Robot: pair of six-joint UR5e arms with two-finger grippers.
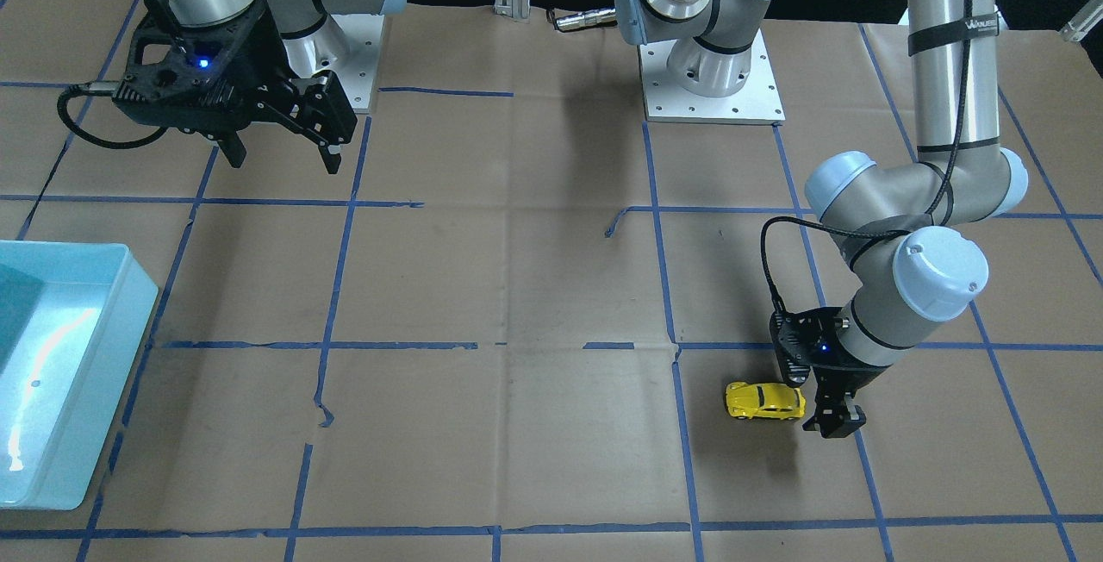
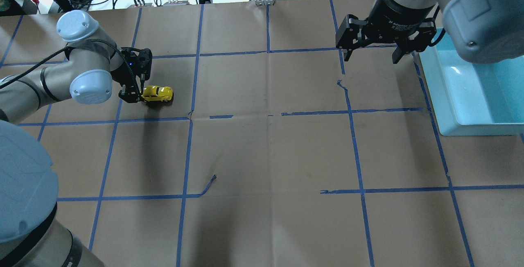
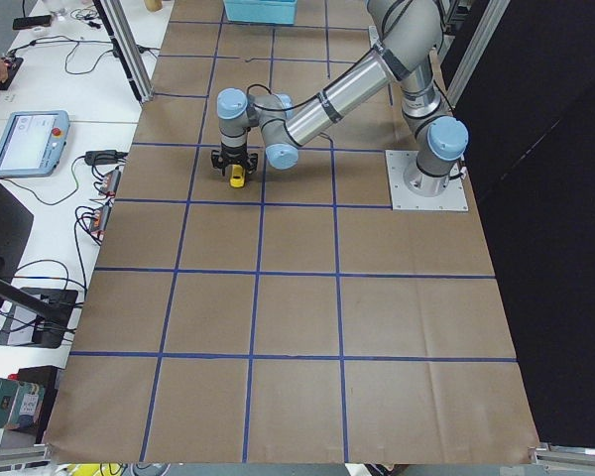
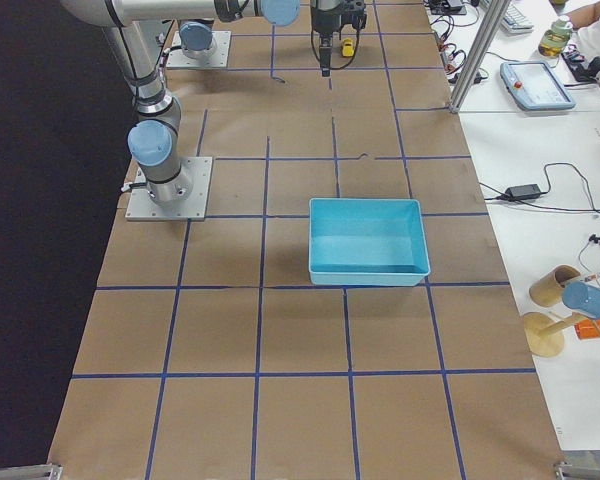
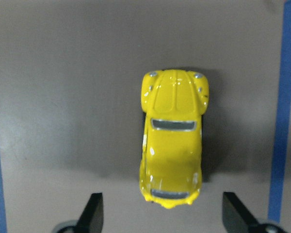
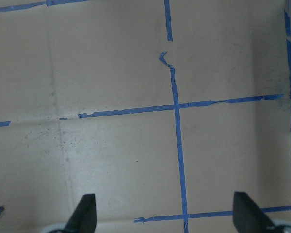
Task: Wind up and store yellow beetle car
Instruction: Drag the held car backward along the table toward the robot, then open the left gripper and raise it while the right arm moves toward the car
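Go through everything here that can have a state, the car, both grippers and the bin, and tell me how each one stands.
yellow beetle car: upright on its wheels on the table, not gripped.
left gripper: open, lowered at one end of the car, a finger on each side, touching nothing.
right gripper: open, empty, held above the table.
blue bin: upright, open-topped, nothing in it.

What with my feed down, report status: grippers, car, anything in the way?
Left gripper open, low at yellow beetle car, not gripping. Right gripper open, empty, raised. Car upright on table, outside blue bin. Nothing seen between them.
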